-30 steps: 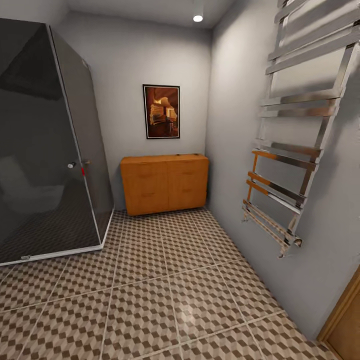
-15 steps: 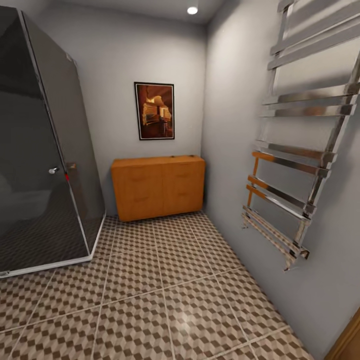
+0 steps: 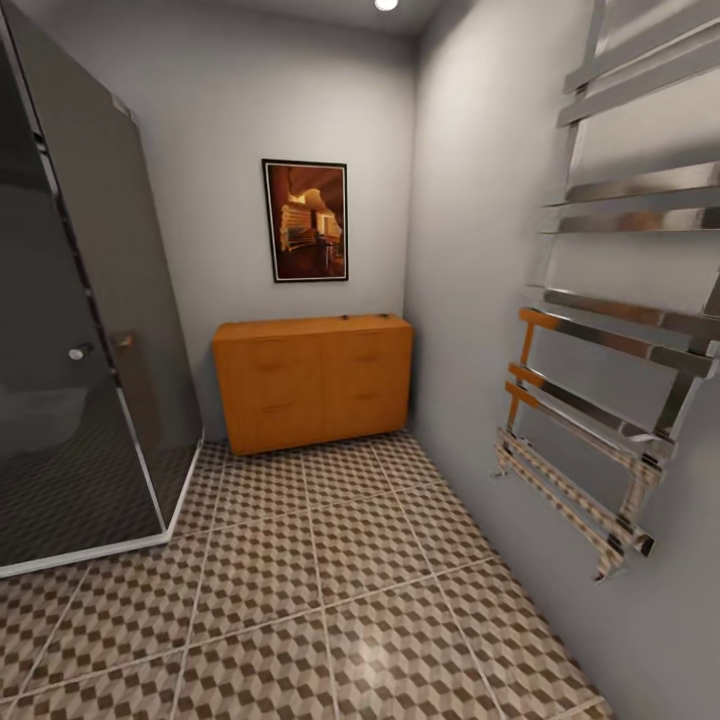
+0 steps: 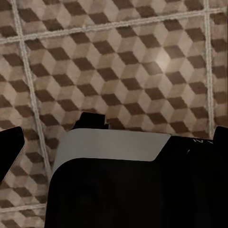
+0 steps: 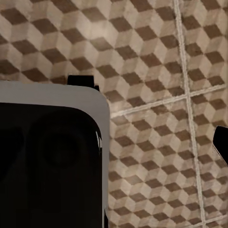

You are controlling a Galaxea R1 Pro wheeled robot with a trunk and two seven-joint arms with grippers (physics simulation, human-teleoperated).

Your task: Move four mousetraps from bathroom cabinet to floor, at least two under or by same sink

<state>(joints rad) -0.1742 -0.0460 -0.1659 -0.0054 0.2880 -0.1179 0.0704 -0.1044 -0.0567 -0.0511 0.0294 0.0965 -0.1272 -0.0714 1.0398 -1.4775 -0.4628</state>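
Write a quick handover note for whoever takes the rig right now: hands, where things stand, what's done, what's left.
Hands: both wrist views look down on the bathroom floor; whether either hand is open or shut cannot be told, and nothing shows held.
Things: the orange cabinet stands closed against the far wall, between the dark glass shower and the wall with the chrome towel rail. Small dark items lie on its top, too small to identify.
Done: nothing placed.
Left: reach the cabinet, open it, move all four mousetraps.

No readable text, labels, brands or numbers on anything in view
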